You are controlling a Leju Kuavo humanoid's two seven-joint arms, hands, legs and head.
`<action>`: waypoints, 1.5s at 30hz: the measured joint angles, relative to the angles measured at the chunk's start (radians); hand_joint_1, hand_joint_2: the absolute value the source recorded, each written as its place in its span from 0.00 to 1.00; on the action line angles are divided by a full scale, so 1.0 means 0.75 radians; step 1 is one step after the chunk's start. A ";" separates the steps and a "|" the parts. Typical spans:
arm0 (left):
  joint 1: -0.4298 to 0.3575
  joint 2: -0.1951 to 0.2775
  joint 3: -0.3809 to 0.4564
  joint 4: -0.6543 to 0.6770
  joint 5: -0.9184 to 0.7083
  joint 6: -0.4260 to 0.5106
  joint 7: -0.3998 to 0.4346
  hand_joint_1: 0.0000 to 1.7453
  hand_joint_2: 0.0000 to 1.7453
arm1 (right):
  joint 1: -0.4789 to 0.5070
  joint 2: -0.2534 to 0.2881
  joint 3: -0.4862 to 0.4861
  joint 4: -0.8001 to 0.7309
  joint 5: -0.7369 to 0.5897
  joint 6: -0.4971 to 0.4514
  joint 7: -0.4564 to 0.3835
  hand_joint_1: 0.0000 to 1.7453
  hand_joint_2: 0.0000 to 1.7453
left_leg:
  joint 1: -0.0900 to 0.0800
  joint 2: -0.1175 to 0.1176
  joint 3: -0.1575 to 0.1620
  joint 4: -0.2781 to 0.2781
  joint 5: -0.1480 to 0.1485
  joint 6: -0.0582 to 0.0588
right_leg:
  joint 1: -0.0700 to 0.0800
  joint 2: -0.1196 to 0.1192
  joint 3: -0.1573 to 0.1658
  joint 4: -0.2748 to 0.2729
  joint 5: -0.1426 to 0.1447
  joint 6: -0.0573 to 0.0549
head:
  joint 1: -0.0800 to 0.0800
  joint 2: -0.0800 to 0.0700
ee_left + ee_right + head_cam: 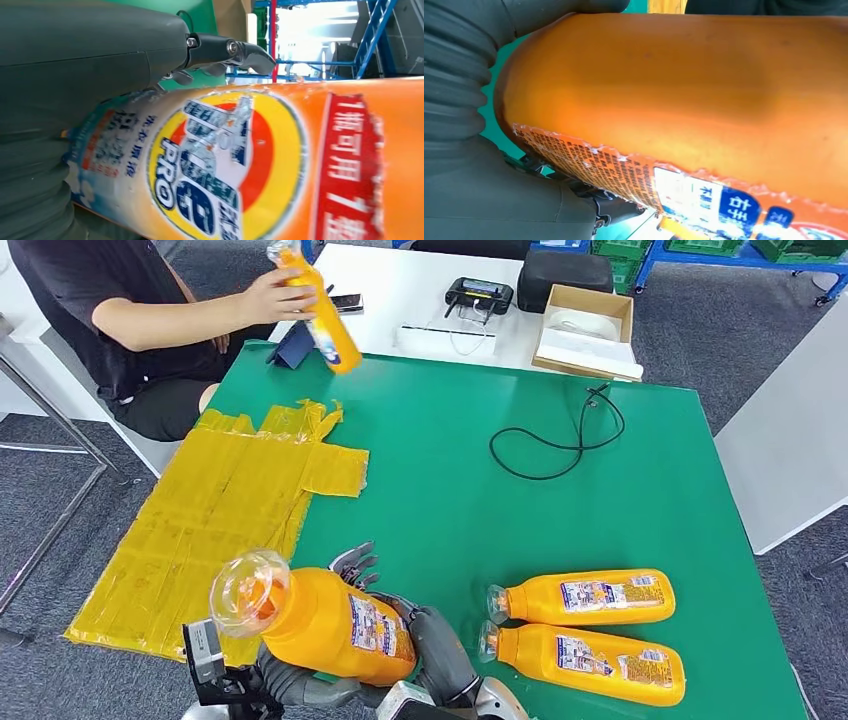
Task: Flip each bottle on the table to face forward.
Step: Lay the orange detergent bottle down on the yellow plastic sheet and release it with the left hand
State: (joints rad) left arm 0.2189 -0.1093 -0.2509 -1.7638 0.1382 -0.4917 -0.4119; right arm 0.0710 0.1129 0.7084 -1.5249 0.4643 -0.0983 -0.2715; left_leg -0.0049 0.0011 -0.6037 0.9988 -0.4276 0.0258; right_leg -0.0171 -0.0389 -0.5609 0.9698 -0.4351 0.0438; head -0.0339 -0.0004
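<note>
Item: orange bottle (330,625), lower left of frame, lifted off green table (560,500), clasped by my left hand (300,685) and right hand (430,640). I'd rotate slowly, keeping both holds firm.

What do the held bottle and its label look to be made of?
Held bottle: likely glossy orange plastic, going by the smooth sheen on its side, with a clear cap. Label: seemingly thin printed film or paper, its edges flaking and torn.
</note>
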 joint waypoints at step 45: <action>-0.052 0.048 -0.013 0.033 -0.236 0.161 0.004 1.00 1.00 | -0.074 0.018 0.037 0.122 0.213 -0.040 0.161 0.00 1.00 | 0.000 0.000 -0.001 0.000 0.000 0.000 | 0.000 0.000 -0.001 0.000 0.000 0.000 | 0.000 0.000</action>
State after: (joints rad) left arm 0.1797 -0.0731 -0.2606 -1.7387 -0.0389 -0.3713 -0.4086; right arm 0.0158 0.1266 0.7362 -1.4334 0.6240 -0.1284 -0.1511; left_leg -0.0049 0.0011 -0.6042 0.9989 -0.4275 0.0258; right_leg -0.0172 -0.0389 -0.5613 0.9698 -0.4351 0.0437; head -0.0338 -0.0004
